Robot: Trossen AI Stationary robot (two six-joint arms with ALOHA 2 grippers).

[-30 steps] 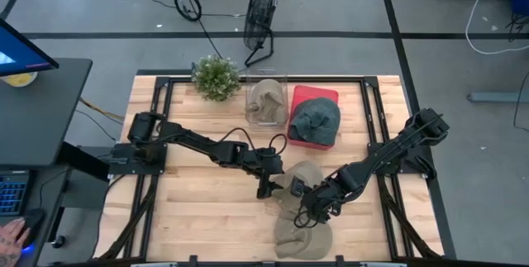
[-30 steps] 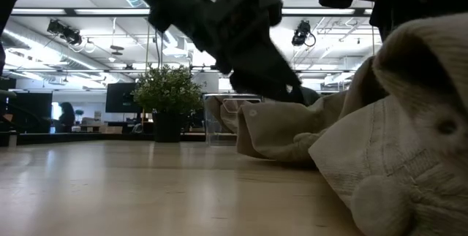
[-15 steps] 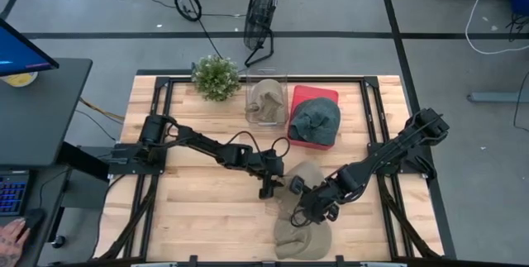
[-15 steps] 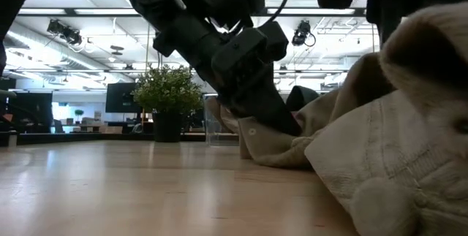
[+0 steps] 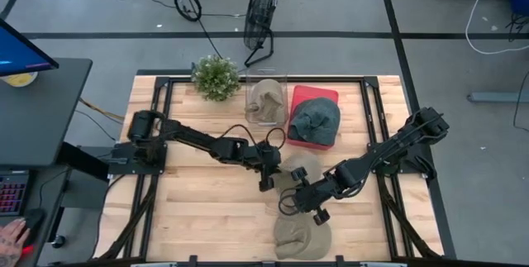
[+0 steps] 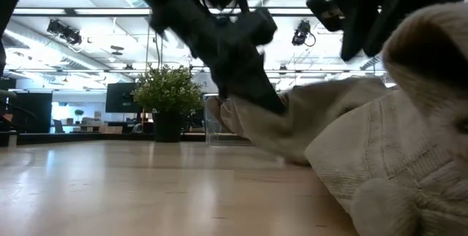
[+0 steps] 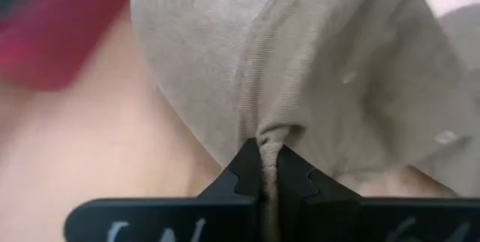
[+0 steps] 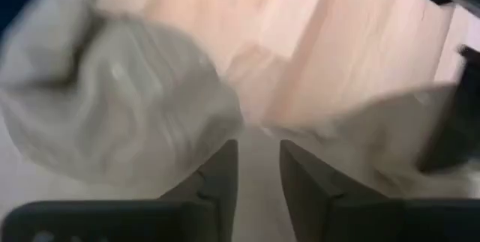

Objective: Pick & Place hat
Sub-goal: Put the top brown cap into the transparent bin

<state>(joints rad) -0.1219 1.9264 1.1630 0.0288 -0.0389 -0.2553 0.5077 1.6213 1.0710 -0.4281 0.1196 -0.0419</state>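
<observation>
Left gripper (image 7: 261, 168) has its fingers pinched tight on a fold of the tan hat (image 5: 299, 168), mid-bench. Right gripper (image 8: 259, 168) is beside it, fingers narrowly parted, empty. A second tan hat (image 5: 299, 236) lies at the near edge.

The hat (image 5: 296, 168) between the two arms is plain beige, as is the second hat (image 5: 299, 236) near the table's front edge (ribbed weave, no print). A dark grey-green cap (image 5: 315, 119) lies on a red tray (image 5: 331, 96). The table (image 5: 198, 201) is pale striped wood with a black frame. Both arms are black, and the potted plant (image 5: 216, 77) is green.
</observation>
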